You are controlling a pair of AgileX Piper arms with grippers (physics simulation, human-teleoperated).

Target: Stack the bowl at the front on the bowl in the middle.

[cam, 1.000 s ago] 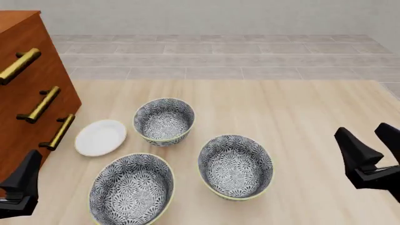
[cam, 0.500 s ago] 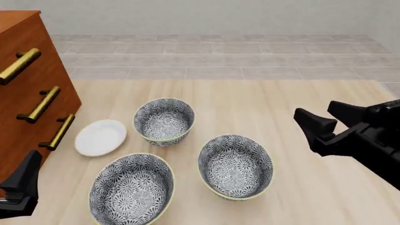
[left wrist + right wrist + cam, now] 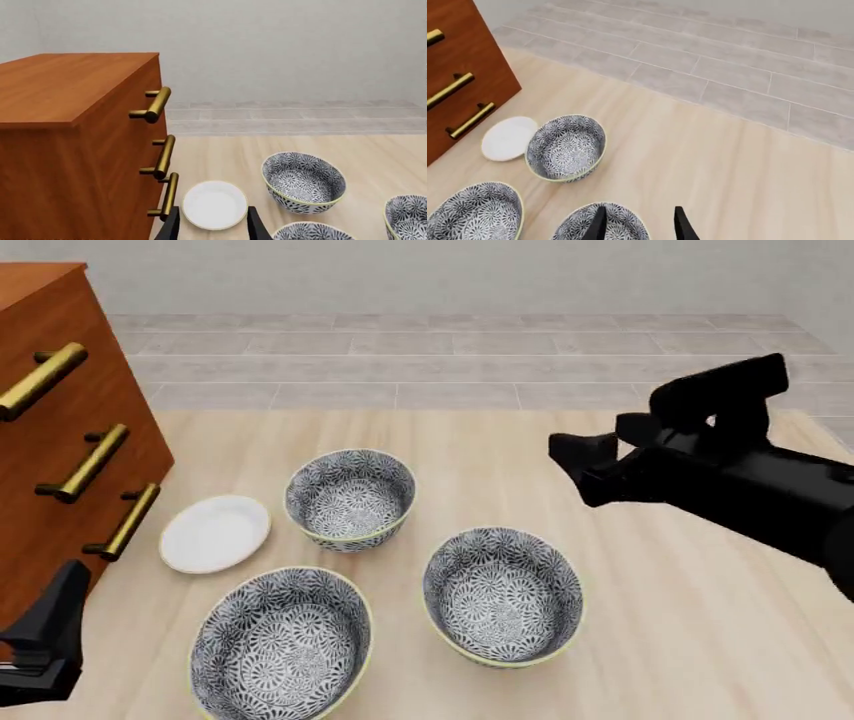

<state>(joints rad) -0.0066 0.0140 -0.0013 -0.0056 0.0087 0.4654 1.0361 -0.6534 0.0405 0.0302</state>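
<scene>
Front bowl: the bowl at the front [image 3: 280,645] is seen upright on the wooden table [image 3: 667,660], nearest the arms and left of centre, with nothing inside it.
Middle bowl: the bowl in the middle [image 3: 503,595] is set just beside it to the right and slightly farther back; the two rims are close but apart.
Other items: a third bowl [image 3: 350,497] is placed farther back, a small white plate [image 3: 214,532] lies to its left, and a wooden drawer cabinet [image 3: 60,450] is found at the left edge.
Right gripper: the right gripper [image 3: 581,468] is held above the table behind and to the right of the middle bowl, with its fingers spread and nothing between them.
Left gripper: the left gripper [image 3: 47,640] is parked low by the cabinet, spread apart in the left wrist view and empty.
Step in hand: an approach to the front bowl is judged to be under way; no contact is made yet.
Grasp advice: the rim on the front bowl's right side is best pinched, one finger inside and one outside.
Clearance: the middle bowl's rim should be passed over on the way, not brushed.
Lift and place: the bowl should be kept level, lifted clear of the neighbouring rim, centred, and lowered before it is let go.
</scene>
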